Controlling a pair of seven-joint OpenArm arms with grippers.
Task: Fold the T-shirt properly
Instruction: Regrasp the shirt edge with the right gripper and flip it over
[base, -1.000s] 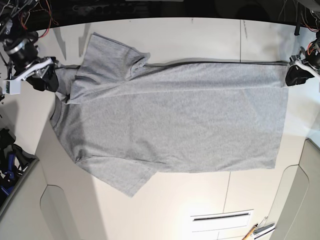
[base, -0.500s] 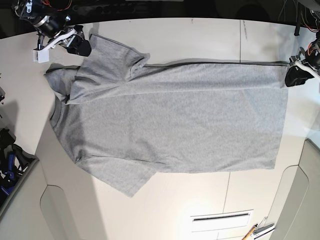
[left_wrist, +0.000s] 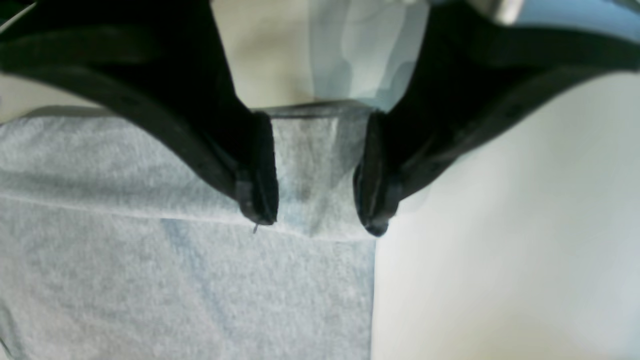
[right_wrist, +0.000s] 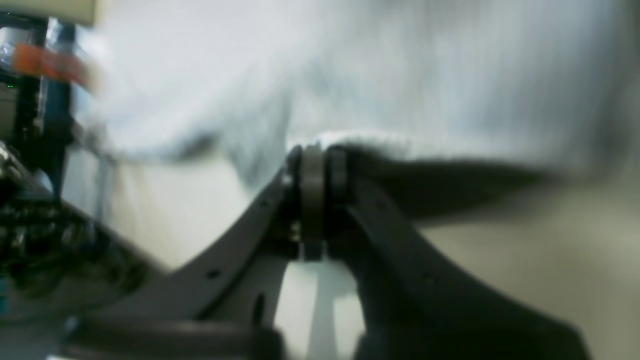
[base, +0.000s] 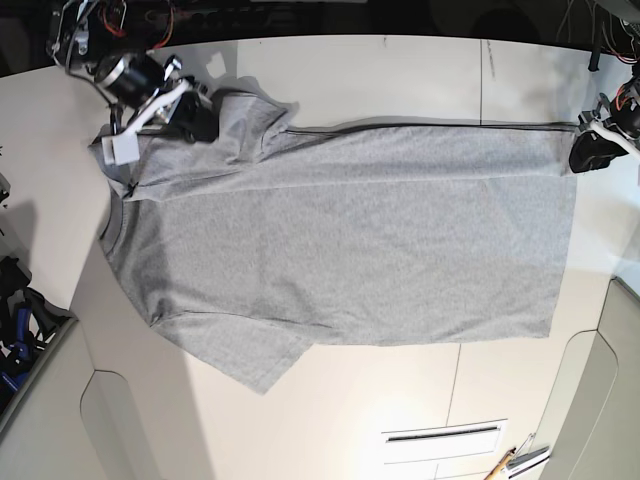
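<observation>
The light grey T-shirt (base: 350, 230) lies flat on the white table (base: 400, 70), neck at the left, hem at the right, plain side up. My right gripper (base: 200, 122) is at the upper sleeve, shut on its edge. The blurred right wrist view shows the gripper (right_wrist: 312, 155) with its fingers pressed together and the T-shirt (right_wrist: 400, 75) at their tips. My left gripper (base: 583, 157) is at the hem's upper right corner. In the left wrist view it (left_wrist: 317, 220) is open, with the T-shirt's (left_wrist: 200, 290) hem corner lying between its fingers (left_wrist: 257, 170).
A white panel with a dark slot (base: 445, 437) lies at the front edge, with a small tool (base: 510, 462) beside it. Dark equipment (base: 20, 320) stands at the left edge. A raised pale panel (base: 610, 380) is at the front right.
My right gripper went from the shoulder up to the sleeve's far corner, then down and right, drawing the sleeve inward. The left gripper and the hem have not moved.
</observation>
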